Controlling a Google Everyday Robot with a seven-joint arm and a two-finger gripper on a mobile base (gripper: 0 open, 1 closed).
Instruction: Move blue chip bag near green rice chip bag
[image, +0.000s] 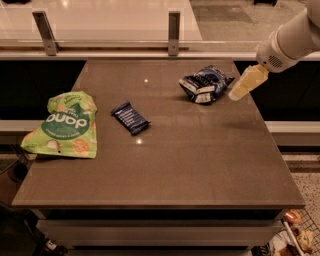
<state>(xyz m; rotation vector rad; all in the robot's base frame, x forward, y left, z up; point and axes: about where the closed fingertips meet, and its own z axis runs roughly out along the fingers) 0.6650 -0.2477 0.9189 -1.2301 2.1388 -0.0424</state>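
Navy foil blue chip bag (205, 84) lies on the counter (175, 170), the green rice chip bag (65, 125) well apart to its left. My gripper (239, 91) hovers just right of it; open or closed, I cannot tell. I judge this the approach step: next I must get over the bag and grasp it.

White rounded arm (295, 37), pale yellow gripper (238, 93) at upper right

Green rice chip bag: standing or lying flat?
Lying flat: the green rice chip bag rests logo-side up on the table. The gripper hovers beside the blue chip bag.
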